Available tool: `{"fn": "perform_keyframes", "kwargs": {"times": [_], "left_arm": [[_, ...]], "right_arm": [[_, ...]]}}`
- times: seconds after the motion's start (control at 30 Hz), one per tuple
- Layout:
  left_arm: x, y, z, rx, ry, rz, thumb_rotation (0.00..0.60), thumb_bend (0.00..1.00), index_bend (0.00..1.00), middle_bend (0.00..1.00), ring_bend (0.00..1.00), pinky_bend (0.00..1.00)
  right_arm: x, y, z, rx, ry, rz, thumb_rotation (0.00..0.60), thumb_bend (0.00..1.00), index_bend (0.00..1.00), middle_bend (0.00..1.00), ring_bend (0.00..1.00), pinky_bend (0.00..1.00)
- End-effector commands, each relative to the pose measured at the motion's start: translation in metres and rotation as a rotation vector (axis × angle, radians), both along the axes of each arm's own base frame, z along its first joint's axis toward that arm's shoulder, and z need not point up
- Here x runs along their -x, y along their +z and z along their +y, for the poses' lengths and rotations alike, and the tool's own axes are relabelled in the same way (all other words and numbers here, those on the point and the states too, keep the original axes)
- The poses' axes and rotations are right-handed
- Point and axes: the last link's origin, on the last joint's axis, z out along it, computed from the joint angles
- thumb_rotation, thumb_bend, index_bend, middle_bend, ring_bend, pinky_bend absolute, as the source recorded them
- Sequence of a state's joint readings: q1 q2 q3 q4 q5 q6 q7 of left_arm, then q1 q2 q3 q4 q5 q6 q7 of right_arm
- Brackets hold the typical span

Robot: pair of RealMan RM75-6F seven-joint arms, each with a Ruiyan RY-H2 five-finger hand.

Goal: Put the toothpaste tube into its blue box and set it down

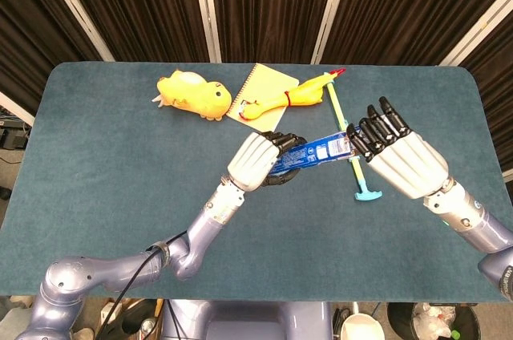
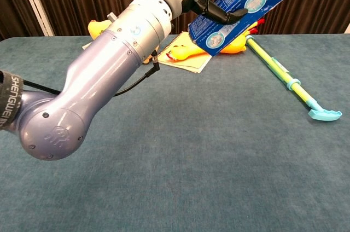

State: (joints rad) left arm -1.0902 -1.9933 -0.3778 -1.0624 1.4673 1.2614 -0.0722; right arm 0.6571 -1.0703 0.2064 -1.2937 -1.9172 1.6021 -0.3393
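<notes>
From the head view, the left hand (image 1: 255,161) grips the lower end of the blue box (image 1: 314,153), fingers wrapped around it, holding it tilted up off the bench (image 1: 104,172). The right hand (image 1: 397,155) is at the box's upper end, its dark fingers (image 1: 377,127) extended and touching or just beside the end; whether they pinch anything there I cannot tell. No toothpaste tube shows anywhere, so it is probably already inside the box or hidden behind the right hand; my reading is that insertion is at or near its finish, with closing the end and setting the box down on the bench left to do. At the far side lie a yellow plush toy (image 1: 192,93), a yellow notebook (image 1: 263,93), a rubber chicken (image 1: 298,96) and a long-handled green-and-yellow tool (image 1: 346,141), the tool running beneath the box's upper end. From the chest view, the left arm fills much of the picture and the blue box (image 2: 246,7) runs up out of the top edge, so its upper end, the flap and the right hand are cut off there; only the left hand's dark fingers (image 2: 221,13) curled over the box can be made out.
</notes>
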Motion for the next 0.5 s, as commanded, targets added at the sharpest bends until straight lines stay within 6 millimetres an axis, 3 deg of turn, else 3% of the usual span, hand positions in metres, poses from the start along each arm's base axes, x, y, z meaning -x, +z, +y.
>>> {"fn": "perform_keyframes", "kwargs": {"times": [0.03,0.5], "left_arm": [[-0.0008,0.0006,0.0006,0.000,0.002,-0.016,0.600,0.48,0.46,0.59,0.56,0.62],[-0.0035,0.0030,0.0004,0.000,0.024,-0.077,0.600,0.48,0.46,0.59,0.56,0.61]], "right_arm": [[0.0012,0.0001,-0.0006,0.015,0.002,-0.011,0.600,0.43,0.31,0.50,0.29,0.27],[0.0053,0.0088,-0.0007,0.087,-0.012,-0.062,0.600,0.41,0.13,0.40,0.19,0.19]]}}
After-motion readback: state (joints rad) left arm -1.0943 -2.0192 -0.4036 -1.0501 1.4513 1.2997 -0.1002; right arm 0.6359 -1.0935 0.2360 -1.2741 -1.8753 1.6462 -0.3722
